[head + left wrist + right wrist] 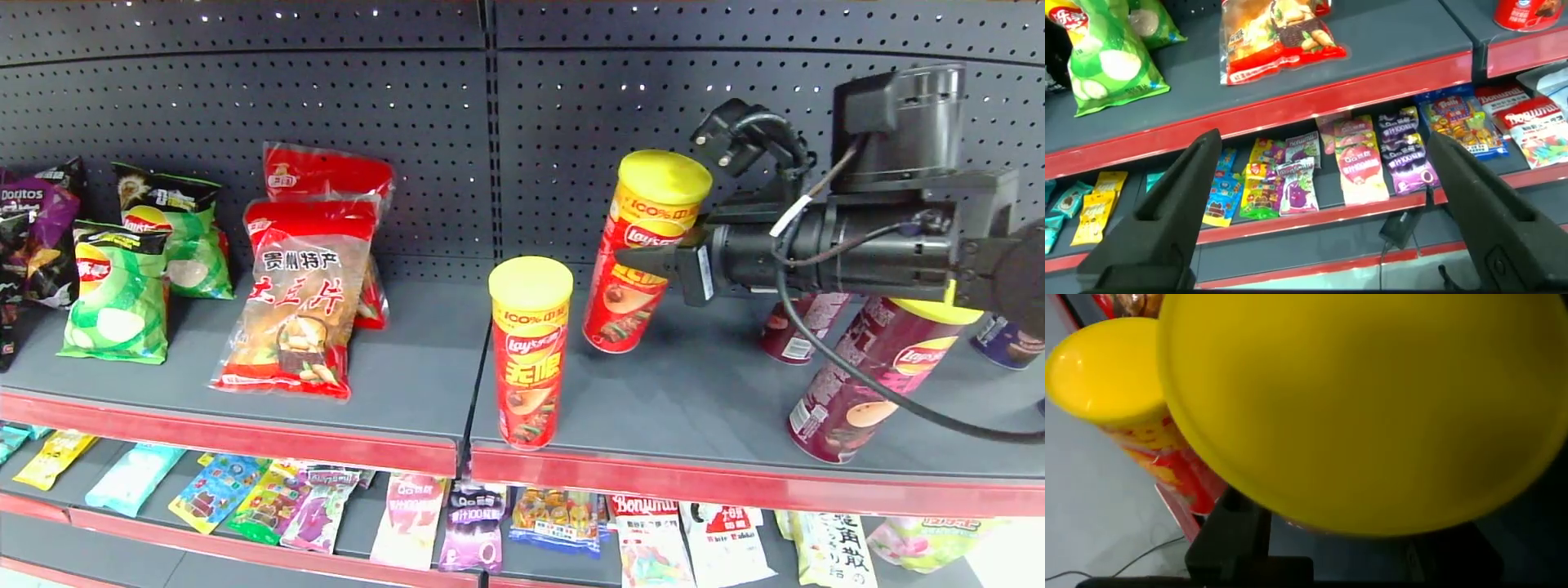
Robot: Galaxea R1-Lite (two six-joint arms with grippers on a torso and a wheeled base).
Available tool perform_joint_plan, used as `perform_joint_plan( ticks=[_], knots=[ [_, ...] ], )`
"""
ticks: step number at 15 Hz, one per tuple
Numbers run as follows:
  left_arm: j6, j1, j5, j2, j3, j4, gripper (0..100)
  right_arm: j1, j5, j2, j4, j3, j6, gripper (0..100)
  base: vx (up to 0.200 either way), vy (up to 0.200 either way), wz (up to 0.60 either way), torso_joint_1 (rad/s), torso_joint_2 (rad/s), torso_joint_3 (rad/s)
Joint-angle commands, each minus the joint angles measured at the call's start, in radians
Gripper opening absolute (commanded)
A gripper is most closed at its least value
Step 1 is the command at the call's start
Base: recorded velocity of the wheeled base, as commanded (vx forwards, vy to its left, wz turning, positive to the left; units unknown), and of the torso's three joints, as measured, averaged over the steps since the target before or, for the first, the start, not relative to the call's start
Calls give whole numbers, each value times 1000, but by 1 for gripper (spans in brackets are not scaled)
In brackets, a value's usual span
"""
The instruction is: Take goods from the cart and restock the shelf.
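My right gripper (647, 260) is shut on a red chip can with a yellow lid (629, 306), gripping it at mid-height. The can tilts, its base low over the grey shelf board (702, 384), behind and to the right of a second red can (529, 359) standing upright at the shelf's front edge. In the right wrist view the held can's lid (1372, 408) looms large, with the standing can's lid (1106, 367) beside it. My left gripper (1323, 204) hangs open and empty in front of the lower shelf, its fingers (1167, 220) spread wide.
Two maroon cans (857, 384) lean on the shelf under my right arm, and a blue can (1004, 339) lies at far right. Red snack bags (298, 310) and green chip bags (118, 294) fill the left section. Small packets (408, 514) line the lower shelf.
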Motion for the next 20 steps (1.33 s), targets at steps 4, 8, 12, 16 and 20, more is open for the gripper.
perform_joint_plan(
  ticks=[4, 8, 12, 16, 20],
  knots=[
    [-1, 0, 0, 3, 0, 0, 100, -5, 0, 188, 0, -144, -1, 0, 0, 0, 0, 0, 0, 0],
    [-3, 0, 0, 3, -3, 0, 100, 6, 11, 247, -1, -192, -1, 0, 0, 0, 0, 0, 0, 0],
    [-7, 0, 0, 3, 0, 0, 100, 13, 12, 300, -10, -239, -1, 0, 0, 0, 0, 0, 0, 0],
    [-7, 0, 0, 3, 2, 0, 100, 23, 14, 331, -13, -256, -1, 0, 0, 0, 0, 0, 0, 0],
    [-9, 0, 0, 2, 3, 0, 100, 36, 31, 369, -10, -314, -1, 0, 0, 0, 0, 0, 0, 0]
  ],
)
